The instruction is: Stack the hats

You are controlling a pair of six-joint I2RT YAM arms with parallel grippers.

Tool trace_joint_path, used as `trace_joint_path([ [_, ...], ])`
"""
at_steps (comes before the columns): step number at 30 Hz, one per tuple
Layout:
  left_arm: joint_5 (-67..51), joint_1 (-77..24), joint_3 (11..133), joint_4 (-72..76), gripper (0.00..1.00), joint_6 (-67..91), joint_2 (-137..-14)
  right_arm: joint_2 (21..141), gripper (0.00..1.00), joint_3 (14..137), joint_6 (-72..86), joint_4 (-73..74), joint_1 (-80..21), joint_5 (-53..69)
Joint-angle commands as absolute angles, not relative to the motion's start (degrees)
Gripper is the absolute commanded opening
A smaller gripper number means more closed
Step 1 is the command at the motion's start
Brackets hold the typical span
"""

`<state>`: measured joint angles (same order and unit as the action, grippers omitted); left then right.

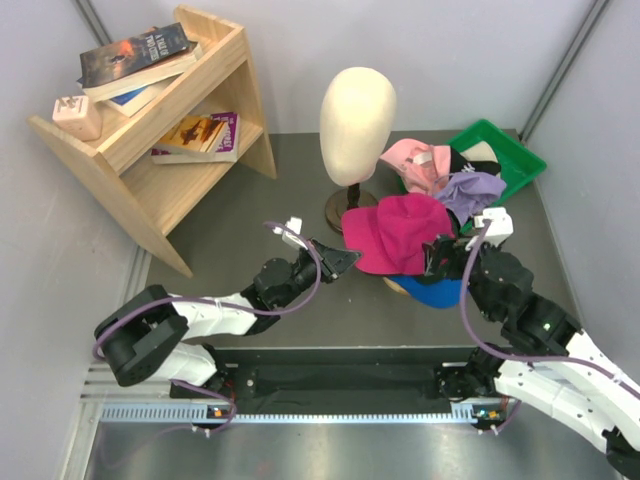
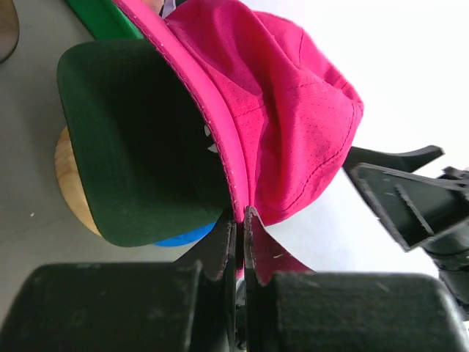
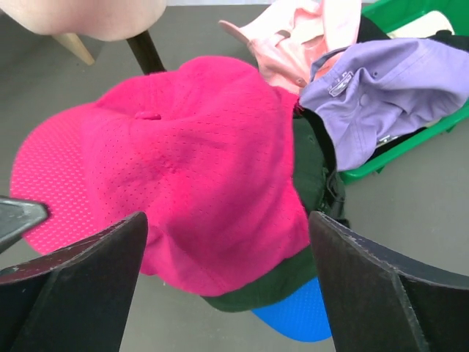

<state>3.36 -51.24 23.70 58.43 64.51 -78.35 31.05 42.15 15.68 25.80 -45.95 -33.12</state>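
A magenta cap (image 1: 400,232) lies over a blue cap (image 1: 437,292), and a dark rim (image 3: 282,286) shows between them. My left gripper (image 1: 345,258) is shut on the magenta cap's brim edge (image 2: 239,214); the brim of a dark green cap under it faces the left wrist camera. My right gripper (image 1: 447,255) stands open at the rear of the magenta crown (image 3: 190,161), one finger on each side and neither pressing the fabric. A lavender cap (image 3: 381,95) and a light pink cap (image 3: 293,44) lie at the green tray (image 1: 515,155).
A cream mannequin head (image 1: 357,110) on a dark stand rises just behind the stack. A round wooden stand (image 2: 69,183) peeks out beneath the caps. A wooden shelf (image 1: 150,130) with books fills the back left. The tray (image 3: 410,139) holds more hats at the back right.
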Motion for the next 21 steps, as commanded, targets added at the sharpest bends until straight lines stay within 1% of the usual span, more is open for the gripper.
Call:
trace_joint_path([
  [1, 1.8, -51.0, 26.6, 53.4, 0.00, 60.7, -78.0, 27.5, 0.91, 46.5, 16.3, 26.5, -46.1, -32.3],
  [4, 0.5, -50.9, 27.2, 52.9, 0.00, 59.9, -78.6, 28.1, 0.88, 47.1, 17.0, 27.0, -46.1, -34.2],
  [5, 0.4, -50.9, 27.6, 52.6, 0.00, 59.7, -78.7, 28.6, 0.84, 47.2, 17.1, 27.0, -46.0, -35.1],
  [7, 0.3, -50.9, 27.8, 52.3, 0.00, 59.2, -78.9, 30.9, 0.81, 47.1, 17.1, 25.8, -45.3, -37.3],
  [8, 0.3, -50.8, 27.8, 52.3, 0.00, 59.0, -78.9, 31.6, 0.79, 46.8, 16.9, 25.1, -44.5, -37.7],
  [9, 0.3, -50.9, 27.8, 52.3, 0.00, 58.8, -78.9, 32.6, 0.79, 46.5, 16.6, 24.4, -41.6, -36.0],
  [11, 0.3, -50.9, 27.9, 52.3, 0.00, 58.5, -78.8, 33.5, 0.77, 46.1, 16.1, 21.8, -36.3, -30.1],
  [12, 0.3, -51.0, 27.9, 52.3, 0.00, 58.4, -78.5, 34.2, 0.75, 45.4, 15.9, 20.8, -29.1, -21.7],
  [13, 0.3, -51.0, 27.9, 52.3, 0.00, 58.3, -78.4, 34.1, 0.74, 44.9, 16.0, 19.7, -25.4, -17.1],
  [14, 0.3, -50.9, 27.9, 52.0, 0.00, 58.2, -78.2, 33.9, 0.73, 44.3, 16.3, 17.9, -21.9, -9.7],
  [15, 0.3, -50.9, 27.9, 51.8, 0.00, 58.0, -77.9, 33.3, 0.73, 43.4, 16.6, 17.2, -16.4, -6.6],
  [18, 0.3, -50.9, 28.2, 51.1, 0.00, 57.7, -77.5, 31.6, 0.72, 41.7, 18.7, 16.2, -10.0, 2.3],
  [21, 0.3, -50.9, 28.5, 51.1, 0.00, 57.3, -77.4, 30.7, 0.66, 40.0, 20.0, 17.2, -7.7, 4.0],
])
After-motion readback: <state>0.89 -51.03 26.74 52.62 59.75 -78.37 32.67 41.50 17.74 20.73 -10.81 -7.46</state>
